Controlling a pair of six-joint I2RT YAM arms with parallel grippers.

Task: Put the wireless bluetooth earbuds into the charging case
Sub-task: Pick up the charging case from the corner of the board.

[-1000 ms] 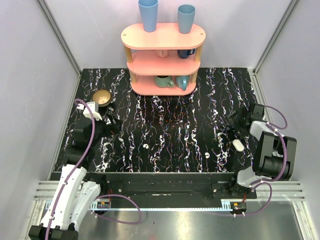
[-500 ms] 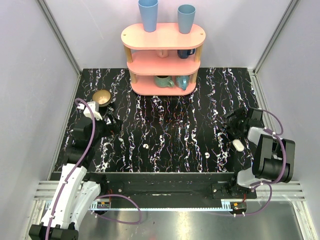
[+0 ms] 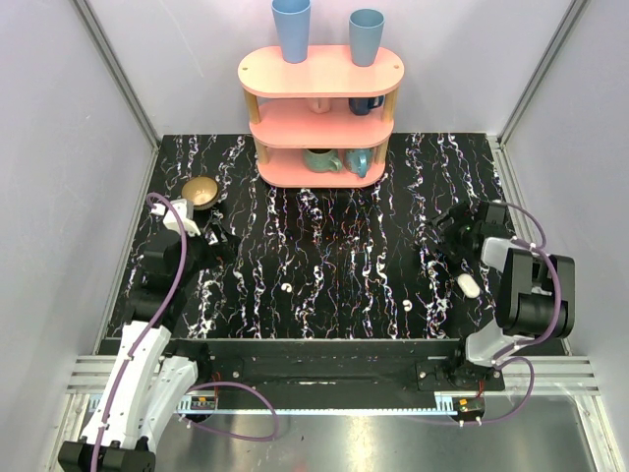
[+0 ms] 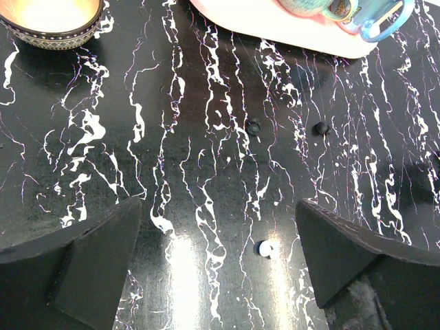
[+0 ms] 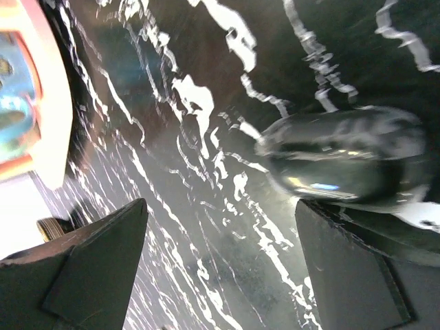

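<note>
Both end effectors stand with jaws apart and hold nothing. The left end effector (image 4: 218, 216) hangs over the bench (image 3: 334, 231) near a bowl (image 3: 200, 192). The right end effector (image 3: 454, 234) sits just behind the charging case (image 3: 468, 285), not touching it. One earbud (image 3: 285, 288) lies left of centre. The other earbud (image 3: 406, 305) lies close to the front edge, between the first and the case.

The likeliest trouble is the earbuds themselves: tiny, smooth and white on a white-streaked surface, they are easy to mistake for a streak. A pinch slightly off centre would probably flick one away. The one by the front edge has little margin before it drops off. The case lies close in front of the right arm's folded links, so the reach there looks cramped and a nudge could slide it. (Whether its lid is open I cannot tell, and the right wrist view is too blurred to help.)

The middle of the bench offers open room. The pink shelf (image 3: 320, 108) stands well back.
</note>
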